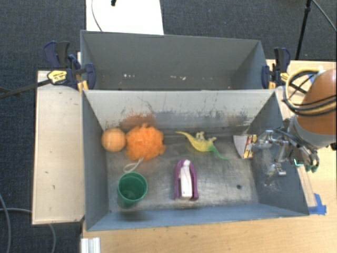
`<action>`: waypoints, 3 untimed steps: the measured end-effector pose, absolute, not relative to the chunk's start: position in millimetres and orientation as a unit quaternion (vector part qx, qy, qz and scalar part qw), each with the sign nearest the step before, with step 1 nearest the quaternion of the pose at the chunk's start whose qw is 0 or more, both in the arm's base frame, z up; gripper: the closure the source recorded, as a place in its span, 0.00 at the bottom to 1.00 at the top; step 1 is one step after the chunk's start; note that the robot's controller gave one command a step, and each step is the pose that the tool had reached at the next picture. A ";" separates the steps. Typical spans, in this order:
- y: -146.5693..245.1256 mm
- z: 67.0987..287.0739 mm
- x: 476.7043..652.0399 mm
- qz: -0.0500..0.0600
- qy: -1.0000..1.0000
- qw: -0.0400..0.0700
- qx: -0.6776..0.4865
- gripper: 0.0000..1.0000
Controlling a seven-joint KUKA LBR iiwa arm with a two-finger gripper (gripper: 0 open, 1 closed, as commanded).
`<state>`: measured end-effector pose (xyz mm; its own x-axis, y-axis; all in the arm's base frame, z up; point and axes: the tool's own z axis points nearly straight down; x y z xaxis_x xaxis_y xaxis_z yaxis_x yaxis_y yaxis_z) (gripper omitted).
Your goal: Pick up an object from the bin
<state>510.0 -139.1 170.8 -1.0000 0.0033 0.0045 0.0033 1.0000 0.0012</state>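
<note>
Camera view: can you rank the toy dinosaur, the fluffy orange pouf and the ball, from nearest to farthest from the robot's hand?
From the hand on the right:
1. Dinosaur, mid-bin near the back wall.
2. Pouf, left of the dinosaur.
3. Ball, far left, beside the pouf.

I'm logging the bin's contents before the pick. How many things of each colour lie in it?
Orange: 2 (ball, fluffy pouf)
Yellow-green: 1 (toy dinosaur)
Purple: 1 (arch-shaped thing with a white middle)
Green: 1 (cup)
Mixed colours: 1 (small packet)
Total: 6
</note>
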 end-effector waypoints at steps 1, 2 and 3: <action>-138.7 174.8 512.0 0.000 -1.000 -0.002 0.001 0.00; -102.6 120.1 551.3 0.001 -0.999 -0.004 0.044 0.00; -95.7 108.9 571.4 -0.001 -0.999 0.000 -0.039 0.00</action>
<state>571.4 -95.7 108.9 -0.9970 0.0771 0.0007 0.0771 0.9970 0.0017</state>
